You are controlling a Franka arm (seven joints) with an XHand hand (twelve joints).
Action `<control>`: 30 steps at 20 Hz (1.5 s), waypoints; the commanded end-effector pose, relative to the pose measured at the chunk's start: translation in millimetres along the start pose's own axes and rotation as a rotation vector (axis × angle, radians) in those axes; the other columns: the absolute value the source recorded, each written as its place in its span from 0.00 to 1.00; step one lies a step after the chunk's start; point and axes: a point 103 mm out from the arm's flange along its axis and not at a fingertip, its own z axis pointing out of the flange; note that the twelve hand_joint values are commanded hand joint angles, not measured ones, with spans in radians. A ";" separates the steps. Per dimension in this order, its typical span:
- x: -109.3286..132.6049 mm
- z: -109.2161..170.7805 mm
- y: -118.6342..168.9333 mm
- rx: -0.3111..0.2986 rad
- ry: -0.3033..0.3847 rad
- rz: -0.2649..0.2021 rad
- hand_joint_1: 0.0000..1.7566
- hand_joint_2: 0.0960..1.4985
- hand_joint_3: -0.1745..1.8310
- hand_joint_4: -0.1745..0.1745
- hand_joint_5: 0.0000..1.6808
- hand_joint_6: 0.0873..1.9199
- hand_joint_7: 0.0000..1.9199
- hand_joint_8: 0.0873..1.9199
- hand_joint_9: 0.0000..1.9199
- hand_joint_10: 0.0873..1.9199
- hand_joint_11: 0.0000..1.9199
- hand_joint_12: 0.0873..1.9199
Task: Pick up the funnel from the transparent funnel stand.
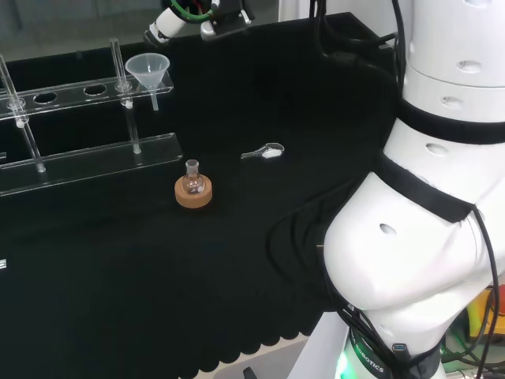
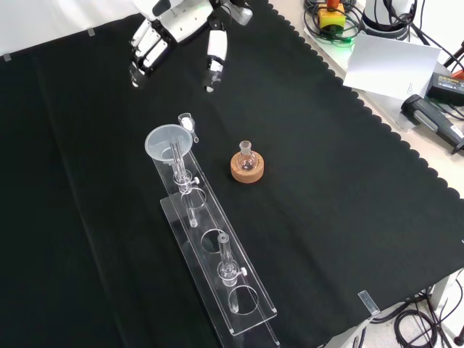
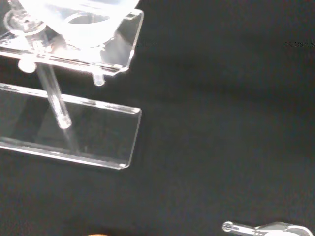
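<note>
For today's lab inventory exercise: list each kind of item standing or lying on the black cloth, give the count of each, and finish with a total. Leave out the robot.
Funnel: 1
Transparent funnel stand: 1
Small flask: 1
Cork ring under the flask: 1
Small clear scoop: 1
Total: 5

I see the translucent white plastic funnel (image 1: 147, 71) seated upright, mouth up, in the end hole of the clear acrylic two-tier funnel stand (image 1: 95, 162), its spout hanging below the upper shelf; the stand's other holes stand open.
</note>
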 end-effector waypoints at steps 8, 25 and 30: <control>47.8 6.4 9.3 0.065 -0.023 -0.093 0.25 0.46 0.15 0.43 0.04 0.00 0.00 0.33 0.11 0.42 0.19 0.75; 61.0 25.5 42.5 0.131 -0.059 -0.097 0.27 0.46 0.14 0.45 0.00 0.00 0.00 0.14 0.04 0.42 0.17 0.76; 58.8 31.1 54.3 0.145 -0.044 -0.116 0.28 0.46 0.14 0.46 0.00 0.00 0.00 0.09 0.01 0.43 0.15 0.76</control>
